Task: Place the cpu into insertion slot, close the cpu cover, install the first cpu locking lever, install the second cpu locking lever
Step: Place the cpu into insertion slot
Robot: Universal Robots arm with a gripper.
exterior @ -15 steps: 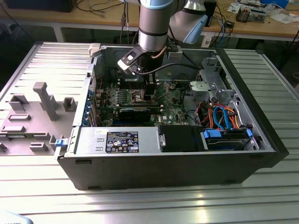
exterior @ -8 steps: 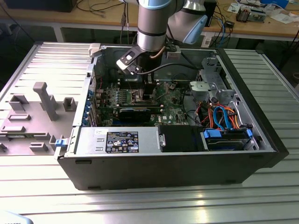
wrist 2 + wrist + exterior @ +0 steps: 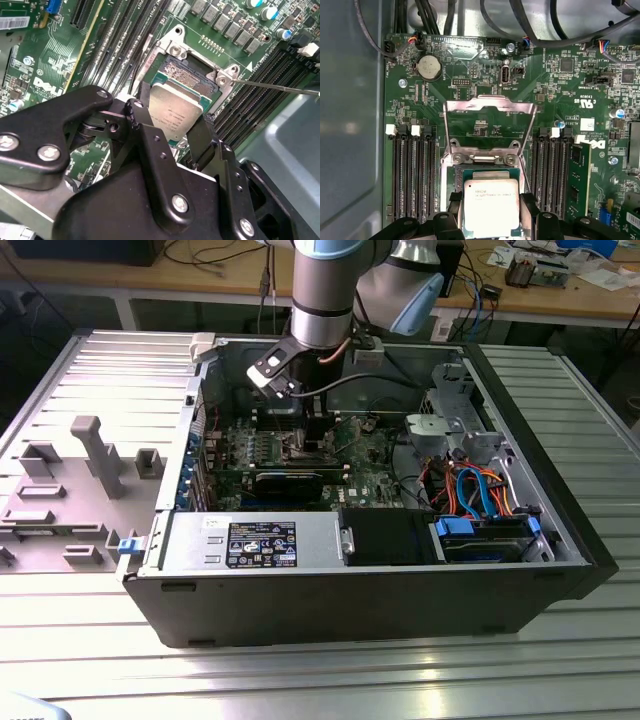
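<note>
Your claw is clamped on the cpu, one black finger on each of two opposite edges, and both wrist views show the chip pinched level between them. It hangs directly over the insertion slot but looks offset from it: in the second wrist view the far part of the socket's dark centre is uncovered beyond the chip's edge. I judge the first step to be under way and not finished, though you cannot tell from these views whether the chip's underside already touches the socket. The chip itself is a thin square with a pale, dull silvery lid carrying faint print, and a narrow green border peeks out around that lid. Past the socket, in the first wrist view, the cpu cover stands swung open, with green motherboard showing through its square window, so closing it remains to be done. A thin locking lever juts away from the socket corner and looks unlatched, so both levers appear left to do. Memory slots flank the socket on either side. In the exterior view the arm reaches down into the open computer case.
</note>
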